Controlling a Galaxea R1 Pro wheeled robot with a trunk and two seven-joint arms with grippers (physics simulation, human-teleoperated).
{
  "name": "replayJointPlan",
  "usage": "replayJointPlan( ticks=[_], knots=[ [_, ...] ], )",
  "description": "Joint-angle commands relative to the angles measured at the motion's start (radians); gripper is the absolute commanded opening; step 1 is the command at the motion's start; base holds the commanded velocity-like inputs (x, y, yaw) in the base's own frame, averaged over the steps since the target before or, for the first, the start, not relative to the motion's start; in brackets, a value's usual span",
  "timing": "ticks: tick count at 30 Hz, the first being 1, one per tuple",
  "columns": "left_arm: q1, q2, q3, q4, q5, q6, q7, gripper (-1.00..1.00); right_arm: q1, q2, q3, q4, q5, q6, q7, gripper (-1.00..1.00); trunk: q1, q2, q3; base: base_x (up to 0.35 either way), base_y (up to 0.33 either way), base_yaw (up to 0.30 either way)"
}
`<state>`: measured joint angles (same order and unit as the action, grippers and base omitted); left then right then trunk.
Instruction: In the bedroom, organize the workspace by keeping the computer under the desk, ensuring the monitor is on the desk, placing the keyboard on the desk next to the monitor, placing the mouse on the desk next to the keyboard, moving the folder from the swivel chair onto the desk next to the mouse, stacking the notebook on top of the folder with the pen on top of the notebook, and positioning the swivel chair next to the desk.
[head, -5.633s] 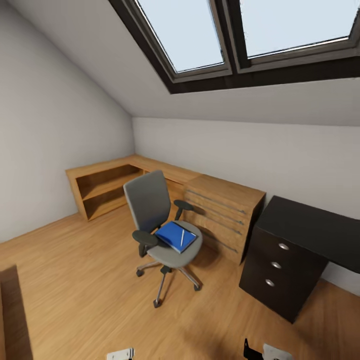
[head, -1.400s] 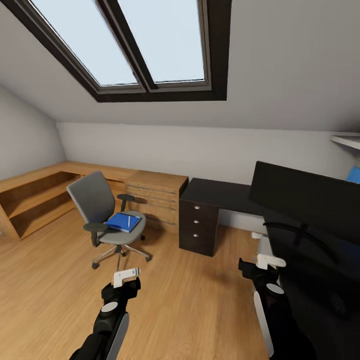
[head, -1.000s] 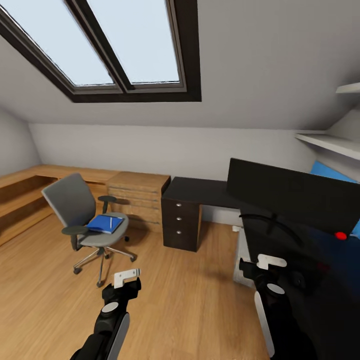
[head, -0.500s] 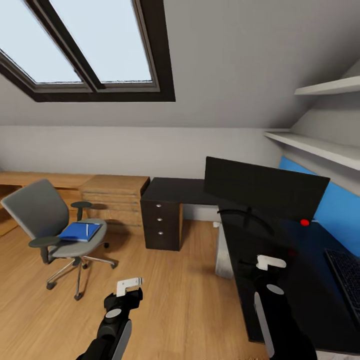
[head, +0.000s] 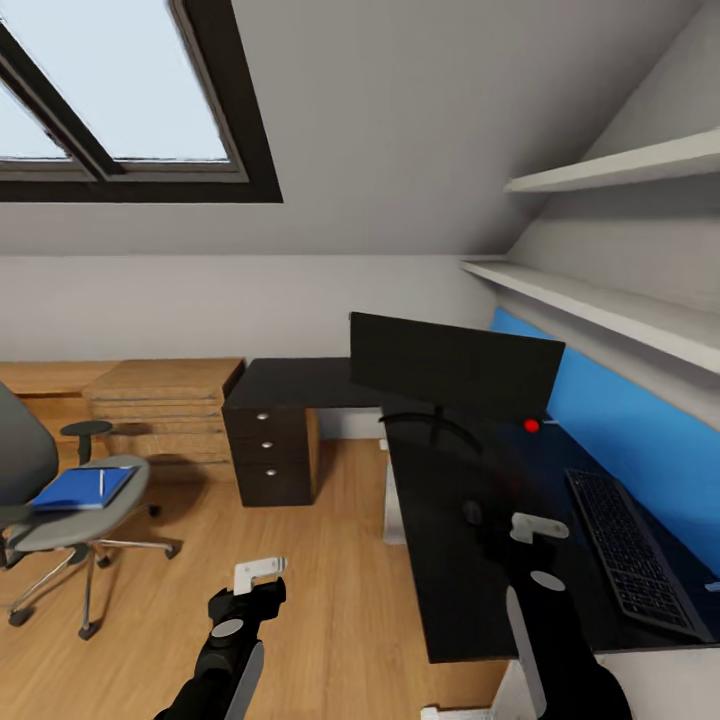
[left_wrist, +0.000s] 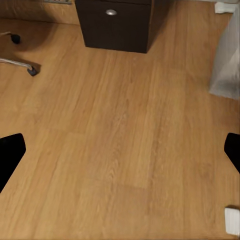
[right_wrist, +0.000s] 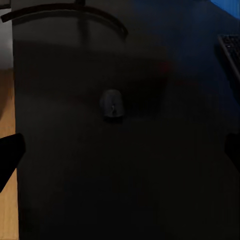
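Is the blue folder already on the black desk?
No, the blue folder lies on the swivel chair seat, apart from the black desk.

My left arm (head: 228, 650) and right arm (head: 548, 640) are black with pale grey side panels, each bearing a grey round cap behind the jaws and a white block beside them.
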<state>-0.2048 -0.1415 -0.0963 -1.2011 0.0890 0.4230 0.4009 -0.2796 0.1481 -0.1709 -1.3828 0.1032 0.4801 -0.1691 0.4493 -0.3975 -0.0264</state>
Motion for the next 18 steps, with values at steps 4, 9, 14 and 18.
replayJointPlan(
  ticks=[4, 9, 14, 18],
  knots=[
    [-0.001, 0.000, -0.002, -0.001, 0.010, 0.004, 0.009, 1.00, -0.001, 0.001, 0.000, 0.008, 0.011, -0.011, 0.004, 1.00, 0.001, -0.002, -0.002, 0.000, -0.270, -0.292],
    [-0.001, 0.000, -0.002, 0.000, 0.010, 0.003, 0.009, 1.00, -0.001, 0.000, 0.001, 0.012, 0.012, -0.029, 0.005, 1.00, 0.001, -0.002, -0.002, 0.000, -0.140, -0.240],
    [-0.001, 0.000, -0.002, 0.000, 0.011, 0.003, 0.009, 1.00, -0.001, -0.001, 0.001, 0.014, 0.013, -0.032, 0.006, 1.00, 0.001, -0.002, -0.002, 0.000, -0.035, -0.074],
    [-0.001, 0.000, -0.001, 0.000, 0.011, 0.003, 0.009, 1.00, -0.001, -0.003, 0.028, 0.036, 0.015, -0.034, 0.007, 1.00, 0.001, -0.002, -0.002, 0.000, -0.007, -0.014]
  ],
)
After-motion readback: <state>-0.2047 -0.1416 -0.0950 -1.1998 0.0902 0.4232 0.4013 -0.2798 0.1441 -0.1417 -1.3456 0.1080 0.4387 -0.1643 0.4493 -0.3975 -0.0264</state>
